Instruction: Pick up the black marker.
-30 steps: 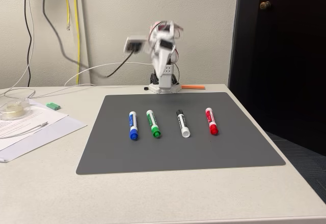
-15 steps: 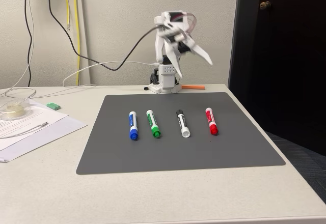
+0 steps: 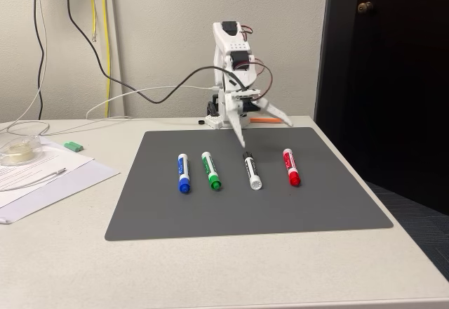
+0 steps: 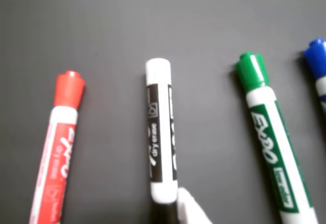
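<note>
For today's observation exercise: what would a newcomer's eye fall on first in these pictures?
Four markers lie in a row on the dark grey mat: blue marker, green marker, black marker and red marker, left to right in the fixed view. Behind them the white arm holds its open gripper above the black marker.

Black marker [image 3: 252, 170]: short dry-erase marker, white barrel with black label print, black cap at far end in fixed view, white butt end toward camera. Lies flat on dark grey mat [image 3: 316, 204], roughly lengthwise front to back, third in row of four, between green-capped marker [image 3: 211, 171] and red-capped marker [image 3: 291, 166], apart from both. In wrist view black marker [image 4: 160, 132] runs near vertical, white end up, label text sideways, cap end cut off at bottom edge.
</note>
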You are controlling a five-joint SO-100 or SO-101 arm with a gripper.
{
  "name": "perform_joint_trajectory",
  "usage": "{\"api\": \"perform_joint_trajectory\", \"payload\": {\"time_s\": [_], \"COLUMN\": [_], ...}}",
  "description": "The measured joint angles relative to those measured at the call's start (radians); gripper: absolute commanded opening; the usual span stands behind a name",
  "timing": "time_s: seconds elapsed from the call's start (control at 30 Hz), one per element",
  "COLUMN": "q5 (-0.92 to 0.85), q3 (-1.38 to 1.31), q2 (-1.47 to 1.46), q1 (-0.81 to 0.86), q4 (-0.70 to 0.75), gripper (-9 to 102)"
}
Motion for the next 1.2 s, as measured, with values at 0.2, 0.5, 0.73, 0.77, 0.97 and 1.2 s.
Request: {"api": "perform_joint_trajectory", "payload": {"time_s": [0.2,0.5,0.73,0.77,0.97,1.2], "q5": [0.003,0.049,0.067,0.067,0.067,0.077], "q3": [0.008,0.008,0.006,0.006,-0.060,-0.117], "q2": [-0.060,-0.104,-0.163,-0.172,-0.238,-0.288], "q1": [0.018,0.021,0.029,0.031,0.040,0.034], "q4": [-0.020,-0.066,-0.091,-0.087,-0.006,0.057], "gripper": [63,55,53,53,49,43]}}
